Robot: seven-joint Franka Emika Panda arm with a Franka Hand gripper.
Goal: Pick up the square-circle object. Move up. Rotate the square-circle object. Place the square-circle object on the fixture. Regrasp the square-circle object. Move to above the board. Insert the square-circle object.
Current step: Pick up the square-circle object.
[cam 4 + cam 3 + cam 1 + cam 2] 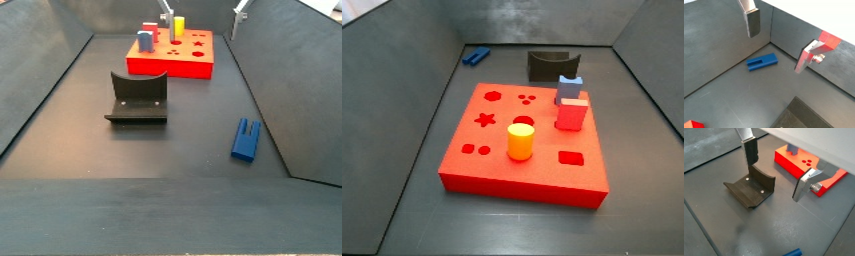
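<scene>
gripper (777, 42); flat silver finger plates; dark pads (753, 24)
</scene>
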